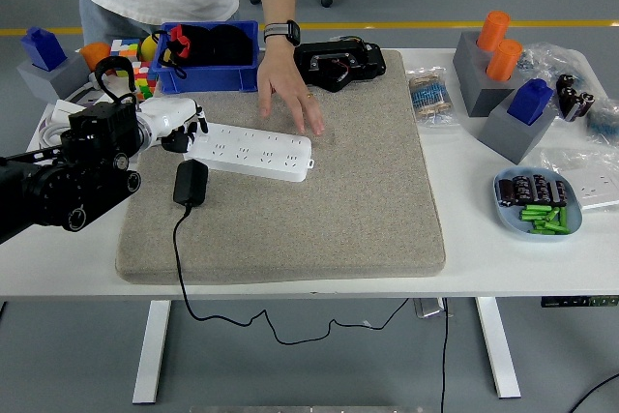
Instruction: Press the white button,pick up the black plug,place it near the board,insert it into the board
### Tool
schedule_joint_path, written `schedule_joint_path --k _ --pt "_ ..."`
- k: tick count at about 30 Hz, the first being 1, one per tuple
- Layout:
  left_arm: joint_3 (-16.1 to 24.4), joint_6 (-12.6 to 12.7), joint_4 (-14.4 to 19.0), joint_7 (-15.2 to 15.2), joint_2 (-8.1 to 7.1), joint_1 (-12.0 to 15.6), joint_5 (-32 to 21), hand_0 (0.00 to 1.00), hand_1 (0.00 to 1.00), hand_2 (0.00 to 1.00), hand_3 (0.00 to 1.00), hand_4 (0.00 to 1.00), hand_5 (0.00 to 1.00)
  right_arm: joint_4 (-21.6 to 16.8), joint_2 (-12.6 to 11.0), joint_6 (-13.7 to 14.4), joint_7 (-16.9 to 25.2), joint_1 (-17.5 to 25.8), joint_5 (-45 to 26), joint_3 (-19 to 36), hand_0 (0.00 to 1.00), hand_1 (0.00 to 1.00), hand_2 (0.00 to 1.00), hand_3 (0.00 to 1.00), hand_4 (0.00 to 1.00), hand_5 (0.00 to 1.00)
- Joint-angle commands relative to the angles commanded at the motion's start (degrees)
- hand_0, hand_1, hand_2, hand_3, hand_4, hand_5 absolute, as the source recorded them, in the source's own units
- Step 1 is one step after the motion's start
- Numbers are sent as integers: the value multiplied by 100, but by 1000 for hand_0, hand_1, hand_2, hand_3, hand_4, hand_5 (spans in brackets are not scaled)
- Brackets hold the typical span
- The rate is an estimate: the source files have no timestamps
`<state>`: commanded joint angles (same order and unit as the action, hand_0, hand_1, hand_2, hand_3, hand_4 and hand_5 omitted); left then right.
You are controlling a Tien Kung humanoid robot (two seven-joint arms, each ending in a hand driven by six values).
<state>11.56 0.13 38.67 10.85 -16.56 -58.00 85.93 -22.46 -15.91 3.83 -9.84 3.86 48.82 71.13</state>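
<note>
The plug [190, 184] lies on the grey mat [329, 191], just below the left end of the board [251, 150] (its cable trails off the counter [464, 268]). The left hand [177, 123], fingers curled on nothing, touches that end. A person's hand [290, 94] rests flat beside the board; grey floor beyond.
</note>
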Motion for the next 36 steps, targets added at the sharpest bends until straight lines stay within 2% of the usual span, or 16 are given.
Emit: schedule_joint_path --k 9,23,29,33,36 --pt "-342 -26 -136 -23 76 -80 -106 48 2 108 652 2 2 2 -5 -2 -3 -3 -5 -19 716 685 677 625 672 388" --pt "-499 -32 -140 -20 95 -75 -133 48 2 109 651 2 2 1 -2 0 0 -2 -13 -46 716 685 677 625 673 389" --pt "-225 -6 -20 -34 15 -67 17 48 2 110 650 2 2 1 5 2 1 3 -12 -35 716 685 677 625 673 389" --pt "234 20 235 -25 -121 -13 288 56 4 115 650 2 2 -2 5 3 3 12 -10 -32 716 685 677 625 673 389" --pt "661 28 555 31 -266 90 540 56 4 115 650 2 2 3 10 1 0 24 -3 -32 716 685 677 625 673 389"
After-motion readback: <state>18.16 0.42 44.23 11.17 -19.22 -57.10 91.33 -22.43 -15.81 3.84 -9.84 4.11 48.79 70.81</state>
